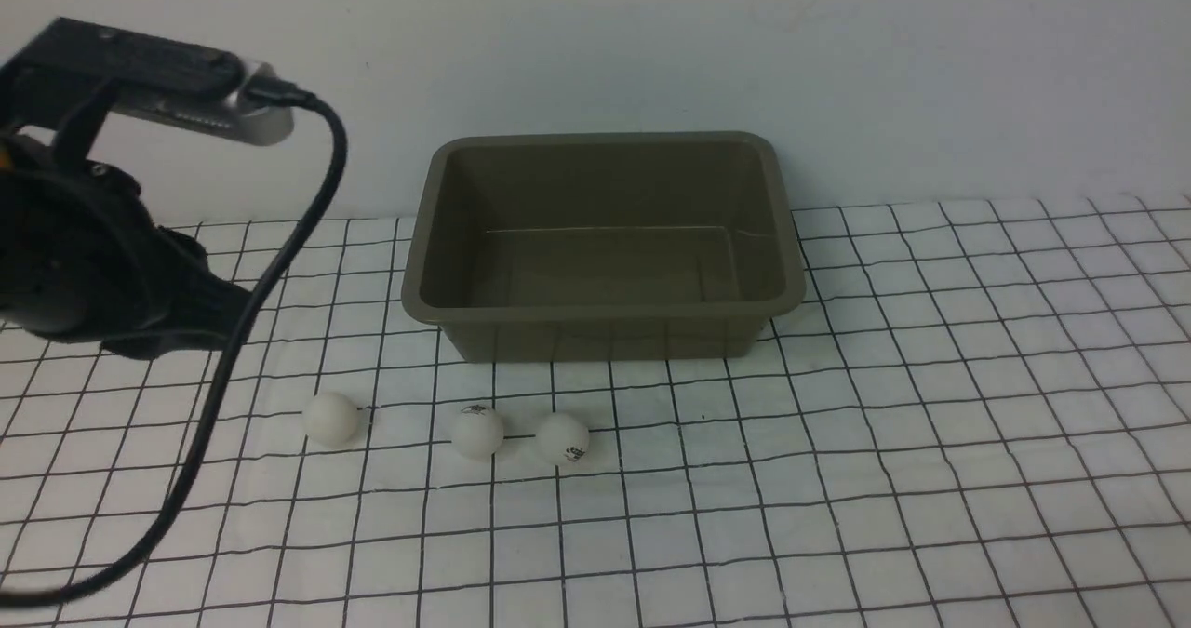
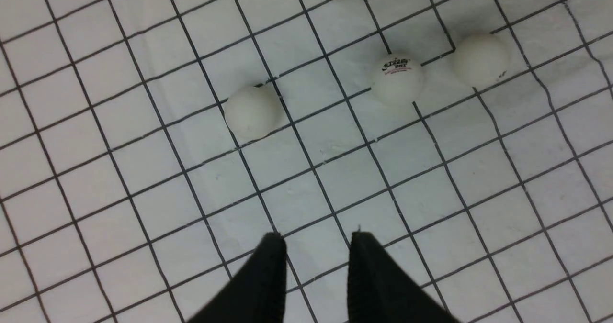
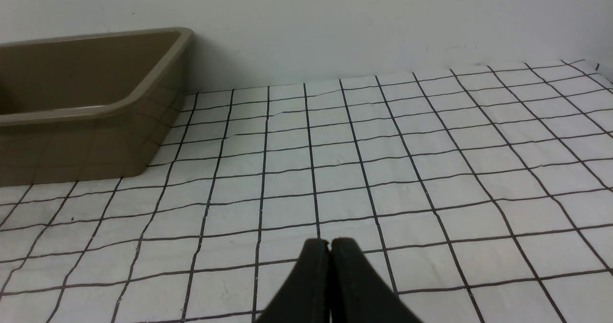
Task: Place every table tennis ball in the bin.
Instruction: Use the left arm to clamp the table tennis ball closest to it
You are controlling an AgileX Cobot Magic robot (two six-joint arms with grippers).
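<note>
In my front view, I see an olive-brown bin [image 1: 609, 335] at upper centre, white balls [image 1: 477, 433] lower left, and a white tabletop [image 1: 930, 405] with a dark grid.

On my left arm I see bulky black housings [image 1: 102, 247], a silvery rounded camera bar [image 1: 270, 112] (smudged by blur); a thick black cable [image 1: 270, 279]; dark, tapering fingers [image 2: 273, 270].

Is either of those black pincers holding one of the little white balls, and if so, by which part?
No, nothing is held. The left black two-fingered tool is slightly open and empty; the right black two-fingered tool is shut on nothing.
</note>
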